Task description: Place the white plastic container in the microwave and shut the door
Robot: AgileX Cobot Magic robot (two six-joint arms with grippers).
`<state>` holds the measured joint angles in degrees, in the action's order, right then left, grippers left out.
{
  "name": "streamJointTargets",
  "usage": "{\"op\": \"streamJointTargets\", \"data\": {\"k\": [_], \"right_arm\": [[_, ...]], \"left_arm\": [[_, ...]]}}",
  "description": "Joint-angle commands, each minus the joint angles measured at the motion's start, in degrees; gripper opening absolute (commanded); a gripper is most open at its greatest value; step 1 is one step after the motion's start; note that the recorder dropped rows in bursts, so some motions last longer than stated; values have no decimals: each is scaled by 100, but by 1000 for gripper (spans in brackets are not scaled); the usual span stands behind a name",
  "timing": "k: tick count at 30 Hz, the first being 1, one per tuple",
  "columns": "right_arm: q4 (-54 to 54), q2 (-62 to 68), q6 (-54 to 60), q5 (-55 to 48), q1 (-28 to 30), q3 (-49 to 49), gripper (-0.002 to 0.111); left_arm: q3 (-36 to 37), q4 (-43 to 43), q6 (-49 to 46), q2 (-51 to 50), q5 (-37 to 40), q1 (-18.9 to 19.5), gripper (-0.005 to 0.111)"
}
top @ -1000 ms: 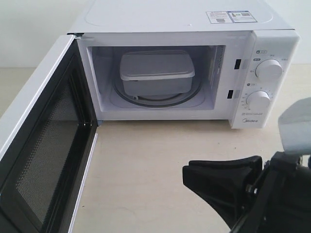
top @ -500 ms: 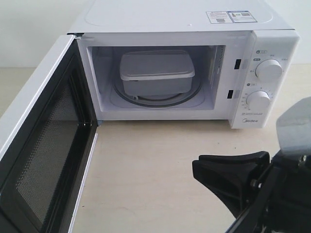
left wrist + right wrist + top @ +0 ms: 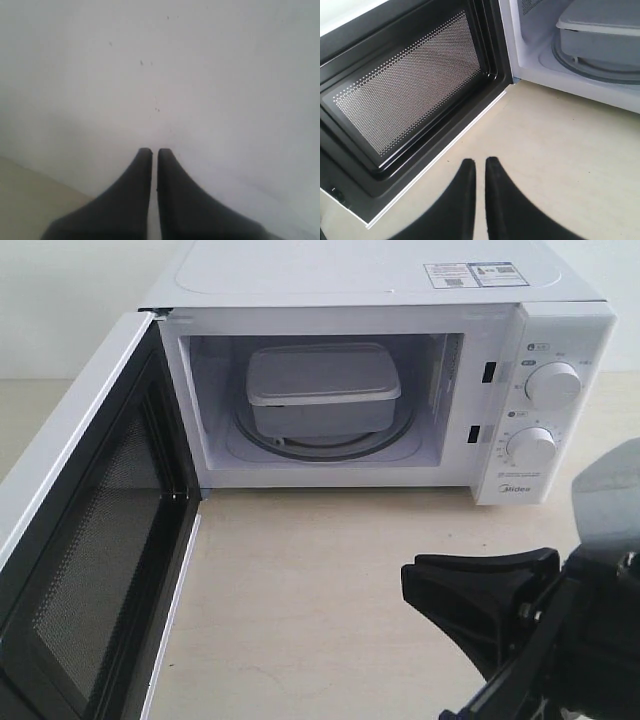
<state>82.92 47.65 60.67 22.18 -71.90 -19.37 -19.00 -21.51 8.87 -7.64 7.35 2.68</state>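
The white plastic container (image 3: 322, 390) sits lid on atop the glass turntable (image 3: 385, 443) inside the white microwave (image 3: 380, 280); the right wrist view also shows the container (image 3: 600, 25). The door (image 3: 90, 540) stands wide open on the left, its dark mesh window (image 3: 410, 95) facing inward. My right gripper (image 3: 408, 582) hovers well above the table in front of the knob panel, well away from the cavity, its jaws shut on nothing (image 3: 480, 161). My left gripper (image 3: 151, 150) is shut and empty, close to a plain white surface (image 3: 200, 75). It is out of the exterior view.
Two round knobs (image 3: 552, 383) sit on the microwave's right panel. Beige tabletop (image 3: 300, 590) stretches between the open door and my right arm. A strip of that table (image 3: 25, 200) shows beside the white surface in the left wrist view.
My right gripper has barely moved. The container, door and microwave have not moved.
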Motion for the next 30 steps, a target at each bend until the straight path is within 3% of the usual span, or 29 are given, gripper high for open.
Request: {"op": "streamJointTargets", "data": {"k": [1, 3, 5, 7, 10, 22, 25, 30], "right_arm": [[85, -66, 57, 51, 0, -26, 3], [425, -66, 367, 51, 0, -178, 3], [1344, -66, 1587, 100, 0, -480, 3], [1702, -66, 2452, 340, 0, -758, 3], [1702, -66, 2768, 505, 0, -1109, 3], [1702, 39, 5044, 2504, 0, -2086, 3], [1702, 126, 6125, 2939, 0, -2395, 3], [1702, 224, 6125, 3742, 0, -2789, 3]], "left_arm": [[-1414, 5, -472, -1215, 2220, 13, 4], [-2208, 5, -987, -1858, 3333, 13, 4], [-2988, -12, -1243, -2427, 4433, 13, 4], [-3375, -12, -1581, -2765, 5027, 13, 4], [-3713, -12, -1965, -3114, 5760, 13, 4], [-3767, -116, -1965, -3279, 6035, 13, 4], [-3767, -235, -1965, -3279, 6035, 13, 4], [-3767, -350, -1965, -3279, 6014, 13, 4]]}}
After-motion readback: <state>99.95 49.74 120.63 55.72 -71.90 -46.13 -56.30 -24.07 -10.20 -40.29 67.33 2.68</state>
